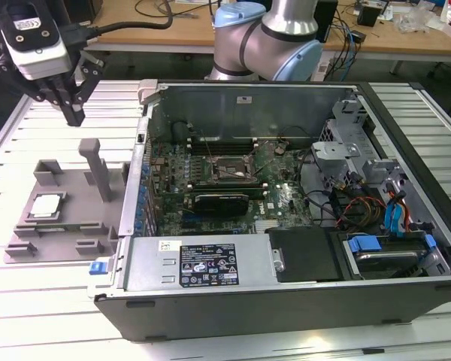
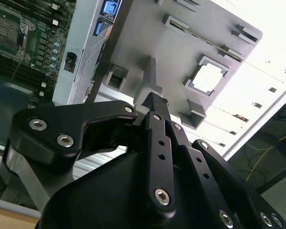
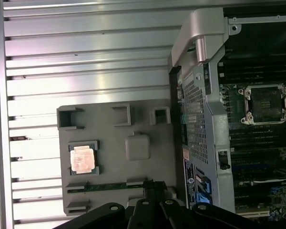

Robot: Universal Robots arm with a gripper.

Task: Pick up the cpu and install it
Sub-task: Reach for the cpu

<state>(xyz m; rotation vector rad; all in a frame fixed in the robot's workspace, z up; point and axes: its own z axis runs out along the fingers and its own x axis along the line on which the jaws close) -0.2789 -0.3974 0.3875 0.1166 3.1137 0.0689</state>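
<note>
The cpu (image 1: 46,207) is a silver square chip lying flat in a recess of the grey plastic tray (image 1: 74,197), at the exterior view's left, beside the open computer case. Both wrist views show the cpu (image 2: 209,77) (image 3: 83,158) sitting in the tray (image 2: 181,47) (image 3: 109,157). My gripper (image 1: 74,114) hangs well above the table, over the tray's far end and off to one side of the chip. Its black fingers (image 2: 155,102) meet at the tips with nothing between them. The empty socket (image 1: 233,169) (image 3: 267,102) sits on the motherboard inside the case.
The open computer case (image 1: 286,226) lies on a slatted metal table (image 1: 37,301), its raised side wall (image 1: 135,180) standing between tray and motherboard. A tall grey post (image 1: 98,167) rises from the tray. Cables and a drive cage fill the case's right part.
</note>
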